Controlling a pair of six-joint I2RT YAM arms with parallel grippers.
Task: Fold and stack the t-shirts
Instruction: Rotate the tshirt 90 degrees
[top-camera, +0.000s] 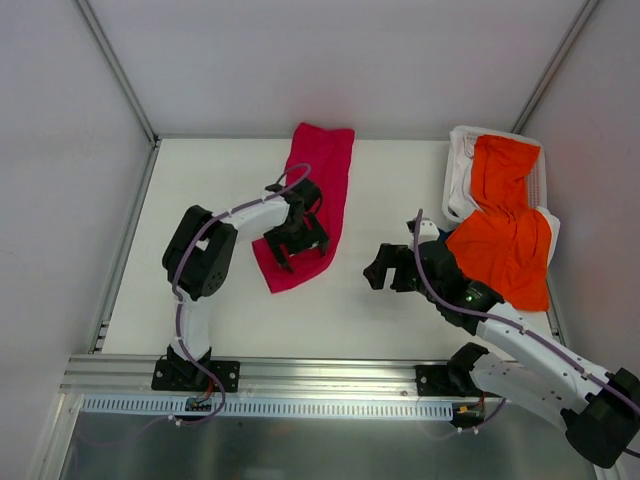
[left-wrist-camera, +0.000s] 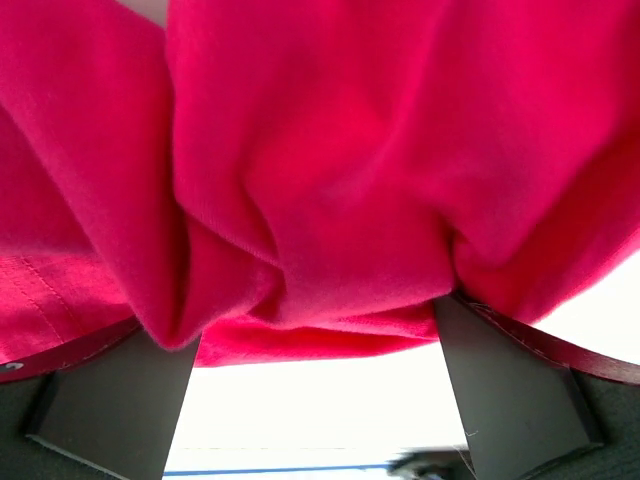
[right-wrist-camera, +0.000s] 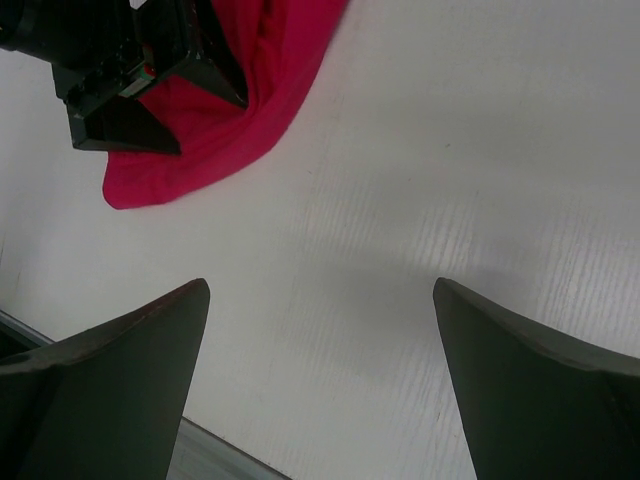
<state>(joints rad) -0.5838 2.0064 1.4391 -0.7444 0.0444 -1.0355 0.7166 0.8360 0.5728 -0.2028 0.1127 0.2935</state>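
Note:
The crimson t-shirt (top-camera: 318, 195) lies as a long narrow strip from the table's back edge toward the middle. My left gripper (top-camera: 297, 250) hovers over its near end with the jaws wide open. In the left wrist view the bunched crimson t-shirt (left-wrist-camera: 330, 150) fills the frame and lies under both fingertips of the left gripper (left-wrist-camera: 310, 330). The orange t-shirt (top-camera: 505, 225) hangs crumpled over a basket at the right. My right gripper (top-camera: 385, 272) stands open above bare table, nothing between the jaws of the right gripper (right-wrist-camera: 320, 290). The right wrist view also shows the crimson t-shirt (right-wrist-camera: 220, 140) under the left gripper (right-wrist-camera: 175, 100).
A white basket (top-camera: 460, 170) stands at the back right corner with the orange cloth spilling over its near rim. White walls and metal frame posts close in the table (top-camera: 200, 200) at the back and sides. A metal rail (top-camera: 300, 375) runs along the near edge.

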